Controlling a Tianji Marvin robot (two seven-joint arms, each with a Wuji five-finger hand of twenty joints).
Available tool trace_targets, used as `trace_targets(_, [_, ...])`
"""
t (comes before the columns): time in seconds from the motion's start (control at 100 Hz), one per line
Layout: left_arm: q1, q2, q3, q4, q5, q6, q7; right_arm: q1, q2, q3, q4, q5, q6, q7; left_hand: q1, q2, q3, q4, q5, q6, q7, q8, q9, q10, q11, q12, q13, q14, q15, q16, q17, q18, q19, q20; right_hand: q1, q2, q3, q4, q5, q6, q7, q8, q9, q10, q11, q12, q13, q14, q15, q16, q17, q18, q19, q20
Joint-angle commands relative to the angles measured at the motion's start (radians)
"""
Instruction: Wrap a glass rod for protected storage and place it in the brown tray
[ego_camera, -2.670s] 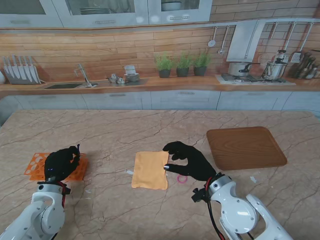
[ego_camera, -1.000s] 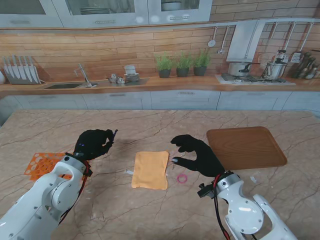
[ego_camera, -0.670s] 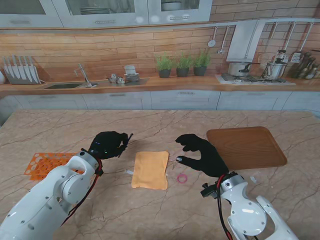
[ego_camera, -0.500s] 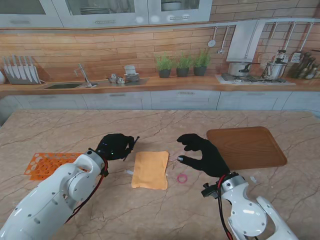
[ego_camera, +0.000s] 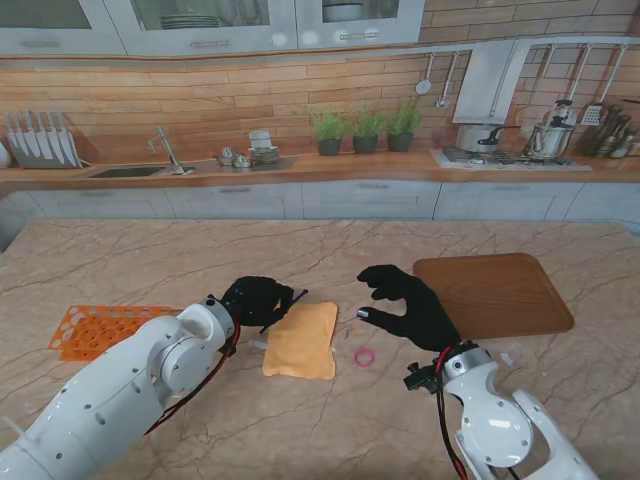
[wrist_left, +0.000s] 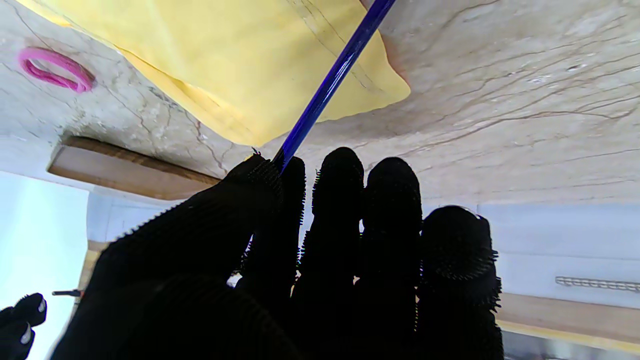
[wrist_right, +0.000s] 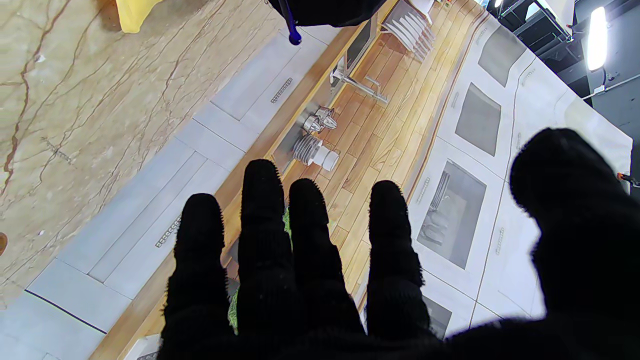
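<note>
My left hand (ego_camera: 257, 300) is shut on a thin blue glass rod (ego_camera: 287, 302), pinched between thumb and fingers (wrist_left: 280, 190). The rod (wrist_left: 332, 82) slants out over the left edge of the yellow cloth (ego_camera: 302, 340), which lies flat on the table; the cloth (wrist_left: 240, 60) fills only the upper part of the left wrist view. My right hand (ego_camera: 408, 305) hovers open to the right of the cloth, fingers (wrist_right: 265, 225) spread, holding nothing. The brown tray (ego_camera: 492, 294) sits farther right, with nothing on it.
A pink rubber band (ego_camera: 364, 356) lies on the marble just right of the cloth, also seen as a pink loop (wrist_left: 55, 67). An orange rack (ego_camera: 100, 330) with holes sits at the far left. A small white scrap (ego_camera: 507, 358) lies near the tray.
My left hand has carried the rod rightward from the orange rack to the cloth's left edge. My right hand has stayed open above the table and barely moved.
</note>
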Motion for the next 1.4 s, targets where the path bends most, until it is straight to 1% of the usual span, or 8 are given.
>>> trace_targets(0.0, [-0.016,-0.011,0.015,0.017,-0.012,-0.012,-0.009,0.0,-0.006,-0.001,-0.002,0.002,0.005,-0.004,0.003,-0.018,0.052,-0.009,0.027,-0.037,0.069,0.01,0.022,0.005,0.044,0.015,0.018,-0.017,0.033,0.008,0.013,-0.01,0.074,-0.007,-0.024,0.025,0.009,0.023,0.008,-0.027,-0.003,0.011,0.017,-0.01,0.007,0.011,0.004,-0.013,0.01,0.01,-0.011,-0.001,0.026,0.019])
trace_targets(0.13, [-0.046,-0.013,0.056,0.043,-0.016,-0.02,-0.01,0.0,-0.008,-0.001,-0.004,0.004,0.008,-0.01,-0.008,-0.022,0.056,-0.007,0.024,-0.043,0.075,0.012,0.022,-0.001,0.052,0.018,0.019,-0.025,0.037,0.009,0.012,-0.014,0.075,-0.012,-0.029,0.03,0.01,0.024,0.008,-0.027,-0.003,0.011,0.018,-0.009,0.007,0.011,0.004,-0.013,0.011,0.01,-0.011,0.0,0.026,0.019])
trace_targets(0.17, [-0.051,-0.014,0.065,0.046,-0.02,-0.018,-0.011,-0.001,-0.008,-0.001,-0.004,0.004,0.009,-0.013,-0.017,-0.029,0.07,-0.002,0.027,-0.043,0.076,0.007,0.022,0.001,0.055,0.019,0.019,-0.024,0.041,0.01,0.014,-0.014,0.079,-0.014,-0.028,0.032,0.012,0.025,0.009,-0.027,-0.002,0.011,0.019,-0.008,0.007,0.011,0.005,-0.013,0.011,0.01,-0.011,0.0,0.026,0.019])
trace_targets(0.34, [-0.06,-0.015,0.091,0.049,-0.029,-0.015,-0.021,-0.002,-0.01,0.002,-0.006,0.004,0.009,-0.021,-0.034,-0.043,0.087,-0.001,0.039,-0.045,0.08,-0.006,0.034,-0.005,0.062,0.016,0.033,-0.025,0.046,0.009,0.026,-0.014,0.089,-0.018,-0.033,0.036,0.017,0.025,0.01,-0.027,-0.002,0.011,0.021,-0.008,0.008,0.011,0.006,-0.013,0.011,0.01,-0.01,0.001,0.027,0.019])
trace_targets(0.45, [-0.058,-0.018,0.103,0.048,-0.05,0.0,-0.027,-0.001,-0.011,0.001,-0.006,0.009,0.011,-0.019,-0.073,-0.07,0.128,0.004,0.047,-0.051,0.099,-0.014,0.041,-0.007,0.073,0.015,0.04,-0.023,0.054,0.007,0.033,-0.012,0.099,-0.029,-0.034,0.038,0.019,0.025,0.011,-0.028,-0.002,0.011,0.02,-0.008,0.008,0.011,0.005,-0.014,0.011,0.01,-0.011,0.001,0.027,0.019])
trace_targets(0.99, [-0.095,-0.03,0.207,0.062,-0.091,0.022,-0.045,0.0,-0.01,-0.004,-0.004,0.028,0.011,-0.007,-0.089,-0.088,0.114,0.001,0.03,-0.068,0.121,-0.005,0.031,-0.024,0.085,0.023,0.037,-0.038,0.057,0.006,0.034,-0.027,0.106,-0.038,-0.052,0.055,0.029,0.025,0.011,-0.027,-0.006,0.009,0.021,-0.007,0.005,0.009,0.003,-0.012,0.01,0.01,-0.015,0.002,0.027,0.019])
trace_targets(1.13, [-0.109,-0.036,0.231,0.071,-0.101,0.046,-0.044,-0.001,-0.01,-0.005,-0.006,0.033,0.011,-0.008,-0.091,-0.1,0.106,0.0,0.027,-0.074,0.127,-0.002,0.03,-0.03,0.089,0.026,0.038,-0.042,0.057,0.006,0.034,-0.034,0.107,-0.04,-0.064,0.069,0.033,0.026,0.014,-0.026,-0.007,0.008,0.022,-0.006,0.004,0.009,0.003,-0.013,0.009,0.01,-0.015,0.002,0.027,0.019])
trace_targets(1.39, [-0.143,-0.045,0.286,0.115,-0.087,0.079,-0.019,-0.002,-0.012,-0.006,-0.007,0.043,0.013,-0.011,-0.092,-0.109,0.098,-0.005,0.022,-0.082,0.139,0.0,0.031,-0.036,0.102,0.035,0.042,-0.047,0.065,0.008,0.039,-0.034,0.113,-0.042,-0.073,0.075,0.042,0.026,0.017,-0.025,-0.01,0.007,0.025,-0.004,0.001,0.008,0.002,-0.011,0.008,0.01,-0.016,0.006,0.025,0.02])
